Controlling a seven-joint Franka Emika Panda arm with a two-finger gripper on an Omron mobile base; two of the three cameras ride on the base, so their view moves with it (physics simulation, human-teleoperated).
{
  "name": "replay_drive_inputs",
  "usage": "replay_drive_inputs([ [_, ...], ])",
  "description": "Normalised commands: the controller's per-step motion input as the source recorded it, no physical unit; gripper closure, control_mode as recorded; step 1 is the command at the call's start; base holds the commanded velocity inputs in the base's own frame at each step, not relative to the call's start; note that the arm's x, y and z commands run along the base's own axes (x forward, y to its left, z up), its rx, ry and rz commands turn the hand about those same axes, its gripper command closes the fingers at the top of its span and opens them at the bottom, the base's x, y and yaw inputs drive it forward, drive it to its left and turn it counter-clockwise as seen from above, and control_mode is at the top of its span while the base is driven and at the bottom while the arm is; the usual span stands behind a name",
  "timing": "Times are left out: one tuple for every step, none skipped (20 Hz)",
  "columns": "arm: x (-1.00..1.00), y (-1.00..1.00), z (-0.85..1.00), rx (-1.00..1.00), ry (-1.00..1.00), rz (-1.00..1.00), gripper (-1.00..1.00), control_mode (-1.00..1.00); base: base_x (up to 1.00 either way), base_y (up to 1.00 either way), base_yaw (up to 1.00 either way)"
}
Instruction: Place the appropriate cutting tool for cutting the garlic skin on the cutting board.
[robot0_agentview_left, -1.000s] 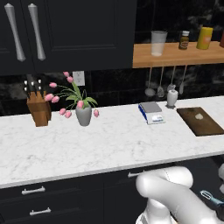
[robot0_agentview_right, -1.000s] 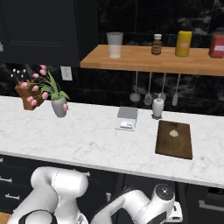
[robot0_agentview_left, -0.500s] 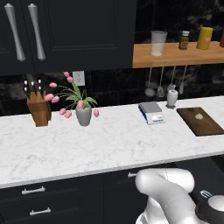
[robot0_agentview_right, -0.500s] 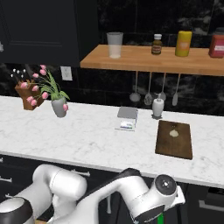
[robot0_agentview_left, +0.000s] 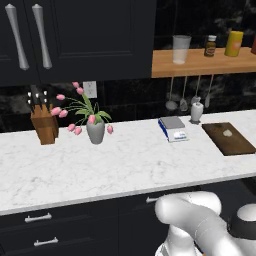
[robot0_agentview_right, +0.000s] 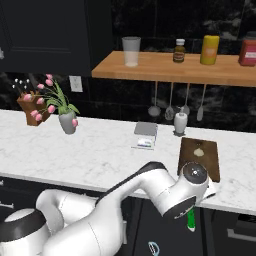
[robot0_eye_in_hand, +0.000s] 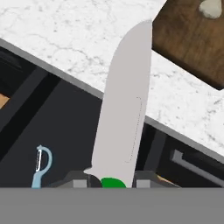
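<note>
Change: since half a second ago the arm's wrist has climbed to the counter's (robot0_agentview_right: 100, 150) front edge in the right base view; board, garlic and counter things lie as before
Gripper: the gripper (robot0_eye_in_hand: 109, 183) is pinched on the knife's green handle, a fingertip (robot0_eye_in_hand: 78, 181) at each side
Knife: the knife (robot0_eye_in_hand: 124, 105) is held off the counter, before the dark cabinet fronts; green handle end shows below the wrist (robot0_agentview_right: 191, 220)
Axis: long pale blade runs from the fingers up toward the cutting board (robot0_eye_in_hand: 192, 39), its tip over the marble just short of the board's corner
Garlic: the garlic (robot0_agentview_right: 199, 150) lies on the board's far half
Peeler: light blue peeler (robot0_eye_in_hand: 41, 166) lies low, left of the blade
</note>
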Motion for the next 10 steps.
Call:
replay_drive_inputs([
  [0.94, -0.4, 0.25, 0.0, 0.0, 0.14, 1.0, -1.0, 0.0, 0.0, 0.0],
  [1.0, -0.34, 0.18, 0.0, 0.0, 0.15, 1.0, -1.0, 0.0, 0.0, 0.0],
  [1.0, -0.33, 0.12, 0.0, 0.0, 0.15, 1.0, -1.0, 0.0, 0.0, 0.0],
  [1.0, -0.28, 0.1, 0.0, 0.0, 0.16, 1.0, -1.0, 0.0, 0.0, 0.0],
  [1.0, -0.23, 0.06, 0.0, 0.04, 0.15, 1.0, -1.0, 0.0, 0.0, 0.0],
  [1.0, -0.14, 0.0, 0.0, 0.05, 0.15, 1.0, -1.0, 0.0, 0.0, 0.0],
  [1.0, -0.06, 0.0, 0.0, 0.08, 0.15, 1.0, -1.0, 0.0, 0.0, 0.0],
  [1.0, 0.0, 0.0, 0.0, 0.12, 0.14, 1.0, -1.0, 0.0, 0.0, 0.0],
  [1.0, 0.0, 0.0, 0.0, 0.14, 0.14, 1.0, -1.0, 0.0, 0.0, 0.0],
  [1.0, 0.0, -0.02, 0.0, 0.14, 0.14, 1.0, -1.0, 0.0, 0.0, 0.0],
])
